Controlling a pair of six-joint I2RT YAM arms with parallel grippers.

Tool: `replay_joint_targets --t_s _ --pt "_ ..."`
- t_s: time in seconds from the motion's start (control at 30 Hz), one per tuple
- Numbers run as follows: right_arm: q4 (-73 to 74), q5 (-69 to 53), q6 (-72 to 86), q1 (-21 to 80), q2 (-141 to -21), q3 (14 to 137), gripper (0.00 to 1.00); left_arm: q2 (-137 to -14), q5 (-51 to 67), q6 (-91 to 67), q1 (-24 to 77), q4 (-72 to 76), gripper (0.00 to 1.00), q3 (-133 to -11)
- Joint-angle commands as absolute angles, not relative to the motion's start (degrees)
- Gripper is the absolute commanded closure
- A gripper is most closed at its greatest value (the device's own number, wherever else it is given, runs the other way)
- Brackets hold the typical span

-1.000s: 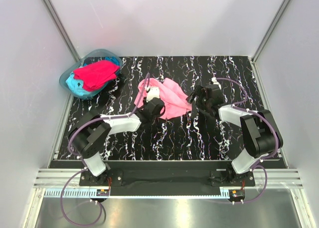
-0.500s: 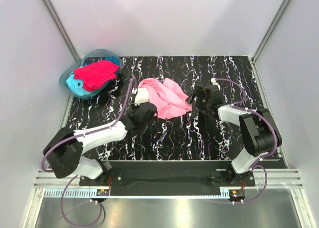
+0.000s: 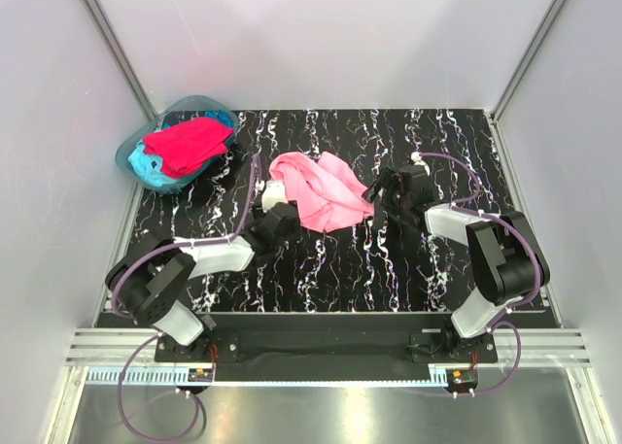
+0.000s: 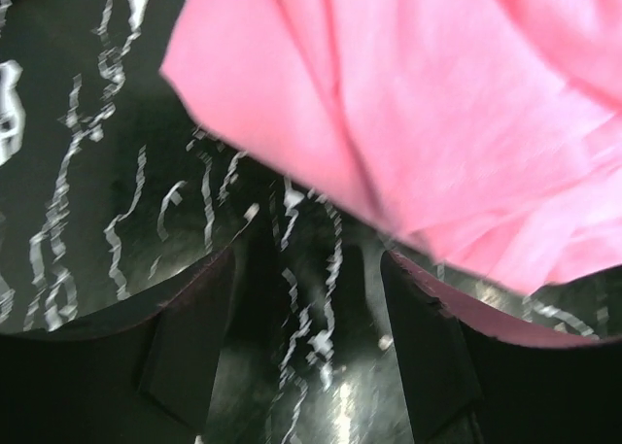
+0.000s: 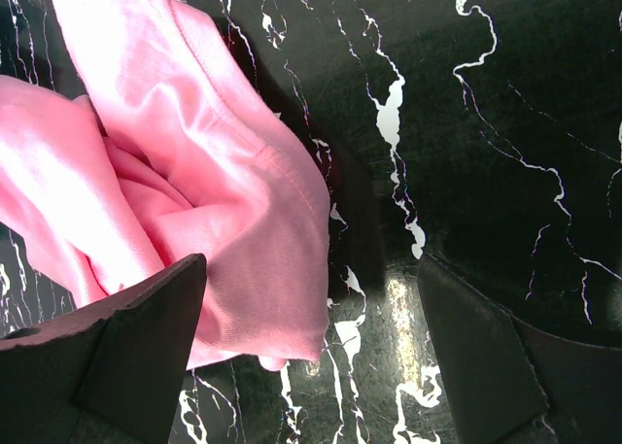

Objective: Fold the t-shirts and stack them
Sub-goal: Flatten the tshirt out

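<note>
Translucent tub [image 3: 126,155], black marbled table [image 3: 330,269]

A light pink t-shirt [image 3: 321,191] ahead of the black left pincer [image 4: 309,269] — table [image 3: 389,269] black, white-veined — crimson t-shirt [image 3: 187,141] and turquoise t-shirt [image 3: 146,164] beyond.

The left arm [image 3: 199,257] and the right arm [image 3: 483,259] are built alike: rounded black joint housings alternate with smooth white link shells. A purple cable [image 3: 249,184] runs along the left arm in loose loops, and a second purple cable [image 3: 459,168] arcs over the right arm. Both cables trail down past the black bases [image 3: 194,345] at the surface's near edge. A small white block [image 3: 273,191] sits on the left wrist. The left hand [image 4: 306,352] has two matte black fingers [image 4: 190,352], broad and wedge-shaped with bevelled edges. The right hand [image 5: 311,361] has the same dark, flat-faced fingers [image 5: 136,352].
</note>
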State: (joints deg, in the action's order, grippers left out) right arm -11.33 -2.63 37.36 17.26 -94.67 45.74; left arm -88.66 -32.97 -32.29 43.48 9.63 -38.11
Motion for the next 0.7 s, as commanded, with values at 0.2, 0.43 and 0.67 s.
replay_joint_targets --t_s 0.2,0.43,0.67 --pt "-13.01 -2.73 36.74 17.84 -93.34 46.94 0.03 -92.1 -18.47 -36.3 37.36 28.82 0.33 -37.0" --pt "-12.83 -2.55 36.74 17.93 -92.81 47.02 0.03 -96.5 -13.71 -39.28 34.28 32.43 0.35 -36.56" --pt "-13.01 -2.64 37.0 17.84 -93.34 47.02 0.03 -99.4 -11.69 -41.13 34.01 35.85 0.36 -35.25"
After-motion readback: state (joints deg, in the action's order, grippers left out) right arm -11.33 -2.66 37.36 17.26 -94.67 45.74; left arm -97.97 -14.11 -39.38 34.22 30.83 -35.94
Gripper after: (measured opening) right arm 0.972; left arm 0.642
